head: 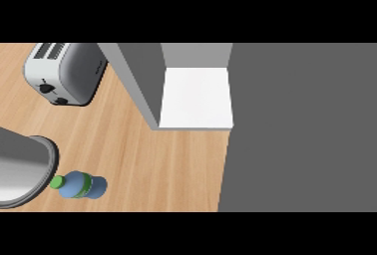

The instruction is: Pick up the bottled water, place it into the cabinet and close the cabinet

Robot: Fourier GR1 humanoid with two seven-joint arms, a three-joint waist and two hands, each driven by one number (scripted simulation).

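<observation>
The bottled water (81,185) stands on the wooden counter (162,164) at the lower left; it is blue with a green cap and a green band. The cabinet (196,94) sits at the upper middle with its inside open to view and a white shelf floor showing. Its grey door (302,129) fills the right side of the view, swung open. Neither hand shows in the head view.
A silver toaster (65,73) stands at the upper left. A large round metal pot (22,167) sits at the left edge, right beside the bottle. Bare wood lies between the bottle and the cabinet.
</observation>
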